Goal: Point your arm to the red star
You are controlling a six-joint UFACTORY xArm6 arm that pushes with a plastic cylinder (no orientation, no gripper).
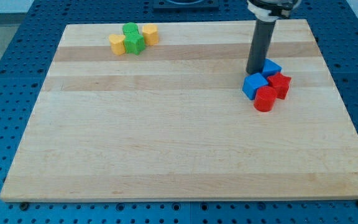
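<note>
Camera view shows the rod's tip (255, 71), no pincer fitted, touching the blue blocks (254, 85) just left of the red star (279, 84); a red cylinder (265, 99) sits below the star.

No readable text anywhere, tbh. Board (179, 143): plain wood grain, no label, no numbers. Blocks: bare colour, no print, no stickers that I can make out. Rod (259, 46): dark, no brand visible. Blue perforated surface (11, 62) around board: just holes, no markings. Upper edge of frame too cropped to read anything.
</note>
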